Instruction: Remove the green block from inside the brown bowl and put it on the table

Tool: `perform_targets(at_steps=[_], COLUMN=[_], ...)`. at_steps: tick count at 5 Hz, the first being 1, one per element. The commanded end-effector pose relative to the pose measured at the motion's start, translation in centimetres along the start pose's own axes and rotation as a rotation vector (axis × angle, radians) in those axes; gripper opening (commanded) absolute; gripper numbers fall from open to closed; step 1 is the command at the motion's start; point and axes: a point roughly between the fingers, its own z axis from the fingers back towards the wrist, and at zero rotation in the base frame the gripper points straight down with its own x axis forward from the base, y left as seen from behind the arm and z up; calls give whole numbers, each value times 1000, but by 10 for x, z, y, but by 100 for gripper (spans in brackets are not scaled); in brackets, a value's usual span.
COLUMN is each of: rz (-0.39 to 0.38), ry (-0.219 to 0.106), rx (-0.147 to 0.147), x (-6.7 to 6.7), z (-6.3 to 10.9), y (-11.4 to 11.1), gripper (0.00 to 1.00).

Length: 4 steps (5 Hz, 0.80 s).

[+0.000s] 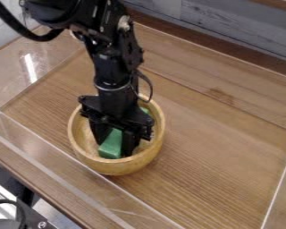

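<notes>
The brown bowl (154,146) sits on the table (223,112), left of the middle and toward the near side. The green block (111,145) lies inside it, leaning against the inner wall. My black gripper (119,134) points straight down into the bowl. Its fingers stand on either side of the block's upper end and are shut on it. The gripper's body hides the upper part of the block.
Clear acrylic walls (62,183) edge the tabletop along the near and left sides. A grey panelled surface (247,22) stands behind the far edge. Bare wood-grain tabletop stretches to the right of the bowl.
</notes>
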Motion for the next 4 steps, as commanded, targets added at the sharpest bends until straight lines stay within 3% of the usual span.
perform_targets(at_steps=[1, 4], rz=[16, 23], ry=[-66, -81], rx=[-8, -31], x=[13, 15], z=[17, 25], y=[1, 1], gripper=[0, 0])
